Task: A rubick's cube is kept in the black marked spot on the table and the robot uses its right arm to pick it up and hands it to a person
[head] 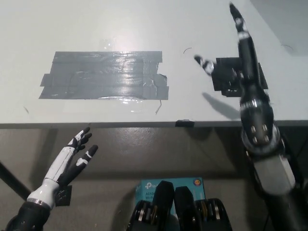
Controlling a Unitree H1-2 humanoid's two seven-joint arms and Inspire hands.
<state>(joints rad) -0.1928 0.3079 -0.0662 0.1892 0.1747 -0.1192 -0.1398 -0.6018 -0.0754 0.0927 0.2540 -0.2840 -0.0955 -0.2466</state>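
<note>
The right hand (236, 53), fingers spread and empty, hovers above the black marked spot (231, 77) near the table (144, 24) front edge; no cube shows, so closing risks grasping nothing. The left hand (72, 156) rests open below the edge.

One head camera looks steeply down, near the table (144, 29) edge; tabletop lies beyond the white left hand (72, 156) fingertips (85, 131), floor beneath them

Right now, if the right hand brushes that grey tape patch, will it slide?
Likely stays put: the grey tape patch lies flat on the table. Its glare suggests a slick surface. Its wrinkled right edge might snag.
</note>
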